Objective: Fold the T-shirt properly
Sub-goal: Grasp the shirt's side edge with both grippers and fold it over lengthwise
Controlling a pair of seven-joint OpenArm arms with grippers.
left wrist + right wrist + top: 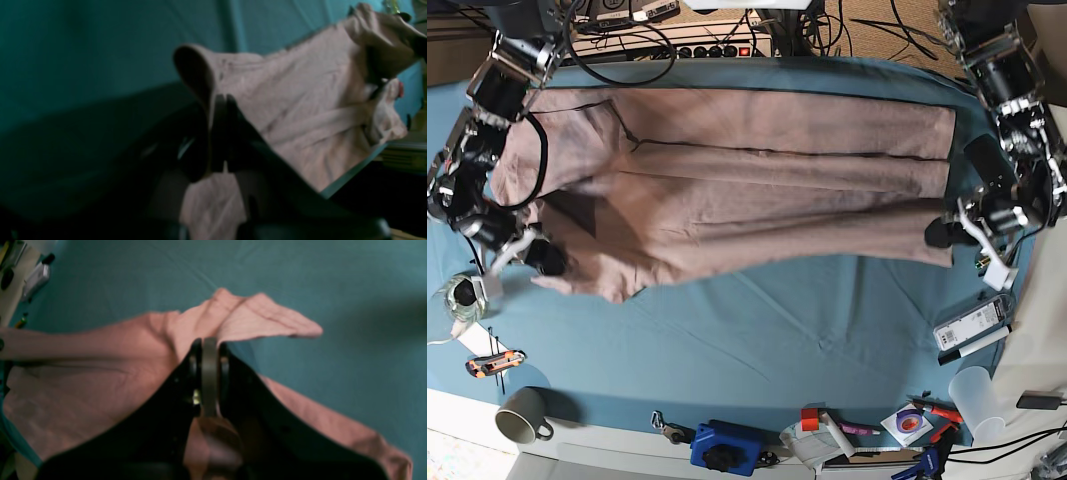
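Now both arms low, left pincer (221, 100), right pincer (209, 344) clamping T-shirt (757, 200) edges.

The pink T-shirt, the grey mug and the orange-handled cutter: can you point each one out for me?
T-shirt (757, 200): base view, middle of the spread cloth.
Grey mug (519, 413): base view, on its rim, lower left.
Orange-handled cutter (495, 361): base view, on its handle.
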